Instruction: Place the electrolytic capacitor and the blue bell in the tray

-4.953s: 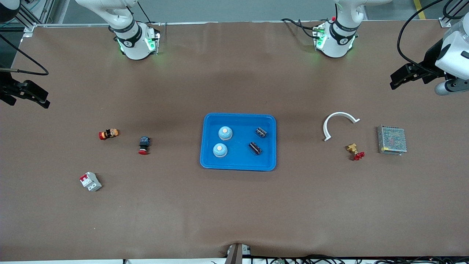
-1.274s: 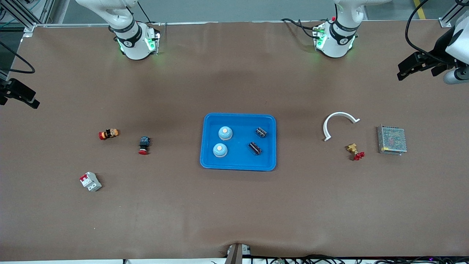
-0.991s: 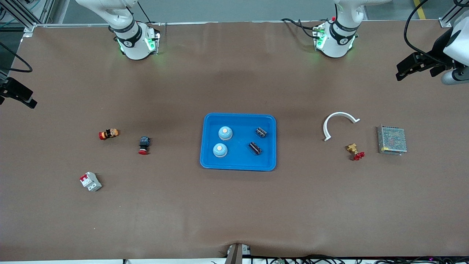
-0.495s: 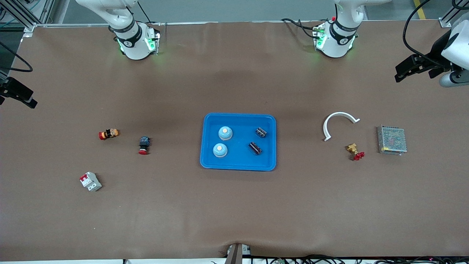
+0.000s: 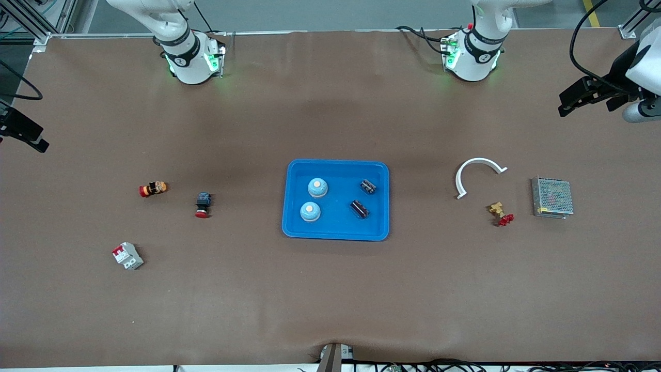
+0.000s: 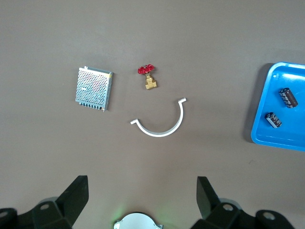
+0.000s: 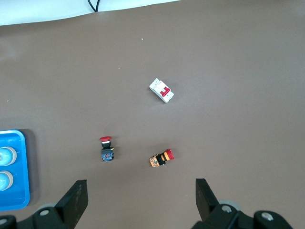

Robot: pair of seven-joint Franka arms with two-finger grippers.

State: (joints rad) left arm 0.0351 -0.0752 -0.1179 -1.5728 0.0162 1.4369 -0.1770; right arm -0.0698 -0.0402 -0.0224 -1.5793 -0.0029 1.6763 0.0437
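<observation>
The blue tray [image 5: 335,162] lies mid-table. In it stand two blue bells [image 5: 317,187] [image 5: 310,211] and lie two dark electrolytic capacitors [image 5: 367,186] [image 5: 359,208]. My left gripper [image 5: 573,101] hangs open and holds nothing, high over the left arm's end of the table. Its wrist view shows its open gripper [image 6: 142,191], the tray's edge [image 6: 259,114] and both capacitors [image 6: 287,97] [image 6: 272,119]. My right gripper [image 5: 23,135] hangs open and holds nothing over the right arm's end. Its wrist view shows its open gripper [image 7: 141,193], the tray's corner [image 7: 16,200] and the bells [image 7: 5,155].
A white curved strip [image 5: 477,163], a brass valve with a red handle [image 5: 500,213] and a grey mesh box [image 5: 552,197] lie toward the left arm's end. Two red-capped buttons [image 5: 202,204] [image 5: 153,188] and a white-red breaker [image 5: 127,256] lie toward the right arm's end.
Both grippers have drifted slightly outward toward the table's ends and stay open. Nothing on the table or in the tray has moved.
</observation>
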